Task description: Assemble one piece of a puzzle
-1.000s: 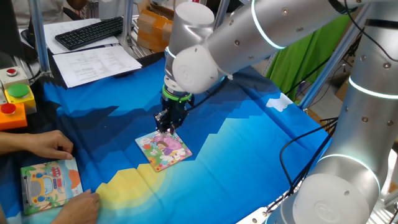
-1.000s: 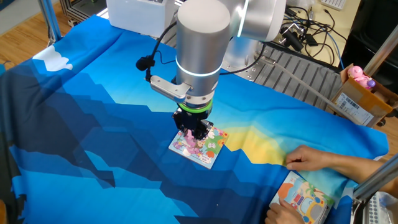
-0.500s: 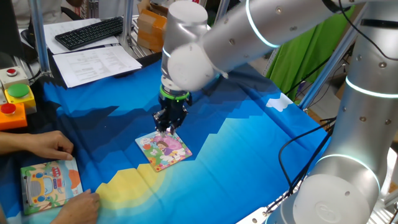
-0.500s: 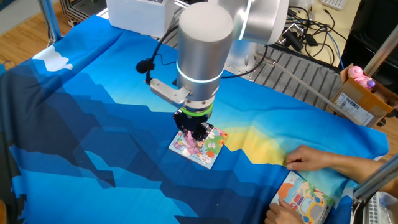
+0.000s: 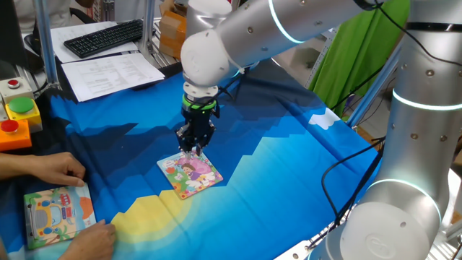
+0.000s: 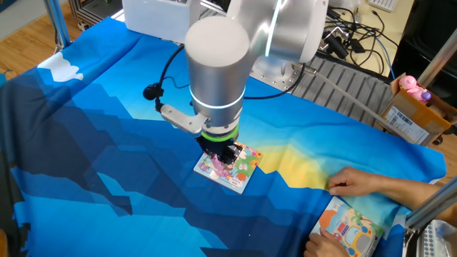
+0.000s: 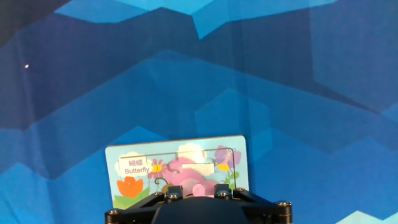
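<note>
The puzzle (image 5: 190,174) is a small square board with a pink, yellow and light blue girl picture, flat on the blue cloth; it also shows in the other fixed view (image 6: 243,173) and in the hand view (image 7: 180,165). My gripper (image 5: 192,149) points straight down with its tips on the board's far corner, fingers close together; the other fixed view (image 6: 223,155) shows the same. In the hand view the gripper (image 7: 193,194) sits at the bottom edge, and the board shows above the jaws, its pink shape partly hidden by them.
A person's hands (image 5: 50,167) rest at the left by a pale-blue-bordered vehicle board (image 5: 58,213), seen also in the other fixed view (image 6: 348,228). A button box (image 5: 18,115), papers (image 5: 112,72) and a keyboard (image 5: 105,36) lie at the back left.
The arm's upper links have swung to the left and the wrist has turned. The fingertips have stayed on the board's far corner.
</note>
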You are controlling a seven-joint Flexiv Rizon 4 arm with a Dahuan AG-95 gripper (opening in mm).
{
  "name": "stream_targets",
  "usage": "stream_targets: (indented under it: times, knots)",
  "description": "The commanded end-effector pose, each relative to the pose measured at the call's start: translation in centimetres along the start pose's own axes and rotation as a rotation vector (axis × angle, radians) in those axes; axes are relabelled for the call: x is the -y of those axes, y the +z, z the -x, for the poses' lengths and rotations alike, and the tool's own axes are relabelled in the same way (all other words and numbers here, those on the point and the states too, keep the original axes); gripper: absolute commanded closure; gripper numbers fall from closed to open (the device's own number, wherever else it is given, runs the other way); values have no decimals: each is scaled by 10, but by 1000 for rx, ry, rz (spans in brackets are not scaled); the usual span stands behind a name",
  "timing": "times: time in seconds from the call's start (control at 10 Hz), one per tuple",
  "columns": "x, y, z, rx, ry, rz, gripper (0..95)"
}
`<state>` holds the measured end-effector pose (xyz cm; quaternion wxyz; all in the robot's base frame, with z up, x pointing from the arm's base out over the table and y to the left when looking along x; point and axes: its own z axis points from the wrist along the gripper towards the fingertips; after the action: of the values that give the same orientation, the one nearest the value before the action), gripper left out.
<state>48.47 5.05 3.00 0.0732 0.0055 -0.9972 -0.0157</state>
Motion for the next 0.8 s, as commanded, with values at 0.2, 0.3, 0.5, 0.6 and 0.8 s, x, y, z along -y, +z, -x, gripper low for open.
stream_targets:
  times: [0.2, 0.3, 0.5, 0.6, 0.8]
  knots:
    - [0, 3, -1, 16, 18, 6, 950]
    - [-1, 3, -2, 13, 20, 12, 950]
    - [-3, 5, -5, 20, 32, 10, 950]
    - [-3, 2, -5, 25, 37, 0, 950]
    - [-2, -2, -6, 10, 13, -16, 950]
